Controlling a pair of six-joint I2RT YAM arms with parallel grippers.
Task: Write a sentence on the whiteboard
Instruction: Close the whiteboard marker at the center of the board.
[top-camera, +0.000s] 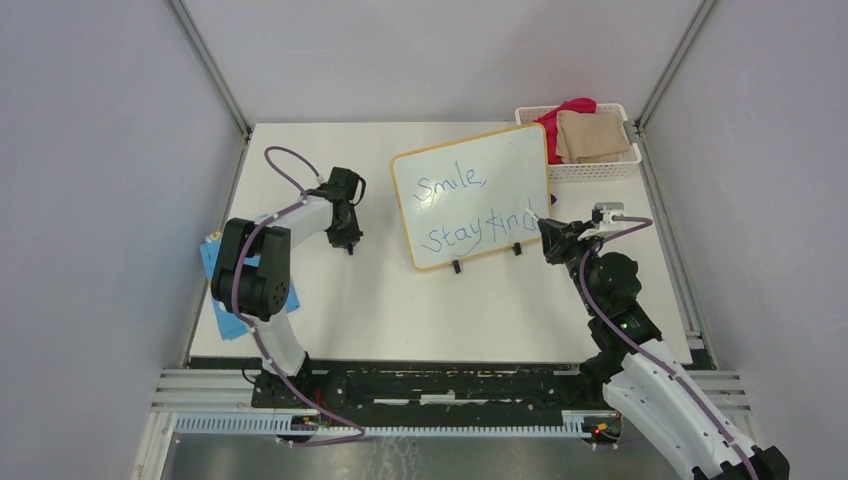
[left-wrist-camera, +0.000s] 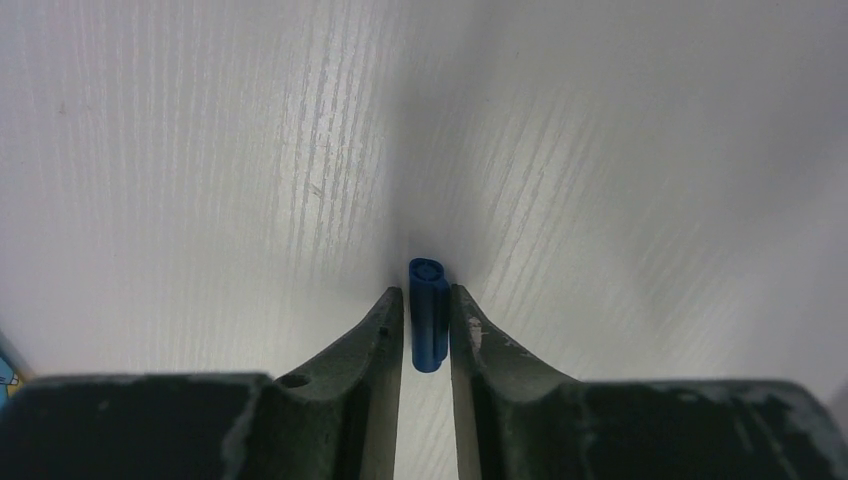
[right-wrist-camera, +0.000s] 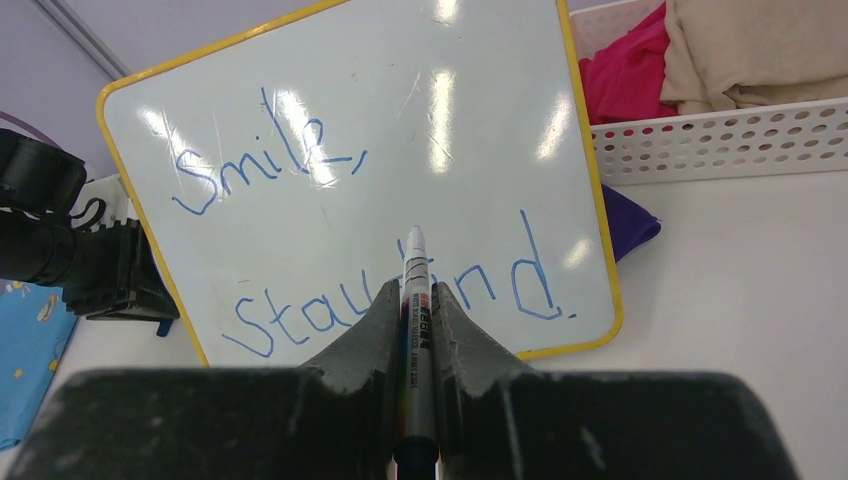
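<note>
Holding pink cloth, beige cloth: basket nr whiteboard

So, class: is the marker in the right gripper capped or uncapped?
Uncapped: the marker shows a bare white tip; the blue cap sits in the left gripper.

The whiteboard stands on the counter toward its far edge, a basket holding cloths just beside it in the far right corner, a card at the left edge.
</note>
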